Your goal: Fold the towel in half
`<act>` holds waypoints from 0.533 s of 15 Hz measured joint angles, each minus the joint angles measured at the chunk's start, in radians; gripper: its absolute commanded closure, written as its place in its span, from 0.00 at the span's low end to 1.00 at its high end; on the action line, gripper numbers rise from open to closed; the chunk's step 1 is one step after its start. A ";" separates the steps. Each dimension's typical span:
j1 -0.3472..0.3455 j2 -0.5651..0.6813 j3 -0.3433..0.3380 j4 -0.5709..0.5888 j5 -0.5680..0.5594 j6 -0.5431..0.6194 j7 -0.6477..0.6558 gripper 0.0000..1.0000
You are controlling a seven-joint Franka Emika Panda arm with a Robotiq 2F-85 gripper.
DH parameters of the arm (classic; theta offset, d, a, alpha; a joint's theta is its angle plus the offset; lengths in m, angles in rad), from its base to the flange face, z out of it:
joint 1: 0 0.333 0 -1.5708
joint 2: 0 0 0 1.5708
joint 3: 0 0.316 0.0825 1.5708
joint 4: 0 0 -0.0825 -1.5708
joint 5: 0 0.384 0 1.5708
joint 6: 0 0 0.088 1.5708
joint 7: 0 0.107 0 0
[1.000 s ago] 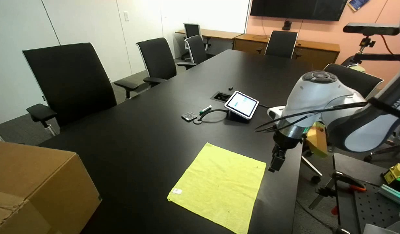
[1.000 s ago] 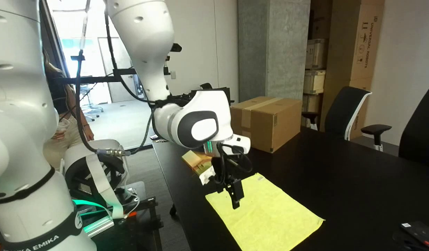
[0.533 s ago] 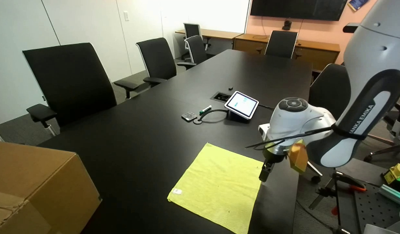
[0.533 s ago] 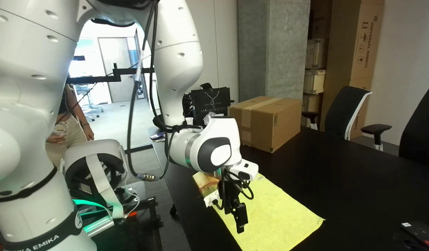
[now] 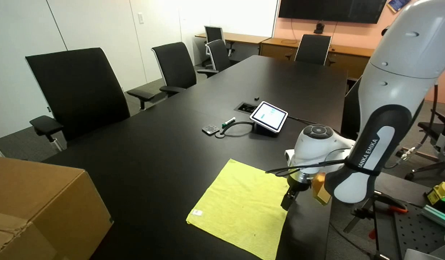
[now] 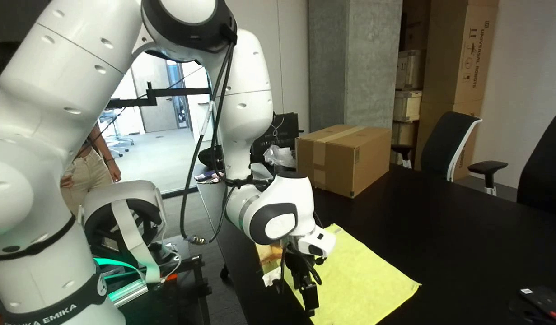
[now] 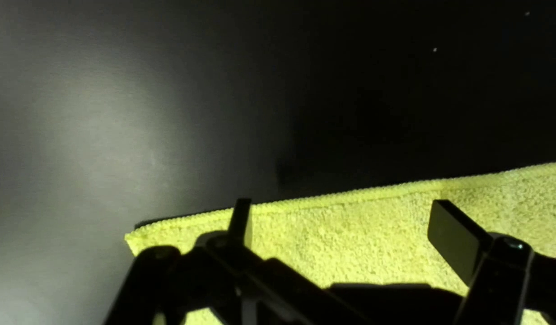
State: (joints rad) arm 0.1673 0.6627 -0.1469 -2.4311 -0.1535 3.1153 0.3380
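Note:
A yellow towel (image 5: 240, 206) lies flat and unfolded on the black table (image 5: 153, 173). It also shows in an exterior view (image 6: 363, 282) and in the wrist view (image 7: 341, 239). My gripper (image 7: 343, 221) is open and empty, its jaws wide apart over the towel near one hemmed edge. A towel corner (image 7: 135, 240) shows to the left of the fingers. In both exterior views the gripper (image 5: 287, 206) points down, low at the towel's robot-side edge, and there it also shows (image 6: 310, 307). I cannot tell whether the fingertips touch the cloth.
A cardboard box (image 5: 48, 213) stands on the table, also seen in an exterior view (image 6: 345, 158). A tablet on a stand (image 5: 269, 116), a green marker (image 5: 228, 122) and a coaster-like square (image 5: 210, 129) lie beyond the towel. Office chairs (image 5: 77, 90) line the table's far side.
My gripper has come down almost straight over the towel's robot-side edge. The arm has lowered. The towel has not moved.

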 measured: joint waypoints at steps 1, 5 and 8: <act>-0.004 0.004 -0.003 0.006 0.030 0.010 -0.017 0.00; -0.048 0.004 -0.005 0.024 0.104 0.040 -0.077 0.00; -0.115 0.004 0.019 0.039 0.110 0.045 -0.137 0.00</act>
State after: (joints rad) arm 0.0527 0.6669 -0.1280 -2.3918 -0.0437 3.1606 0.2010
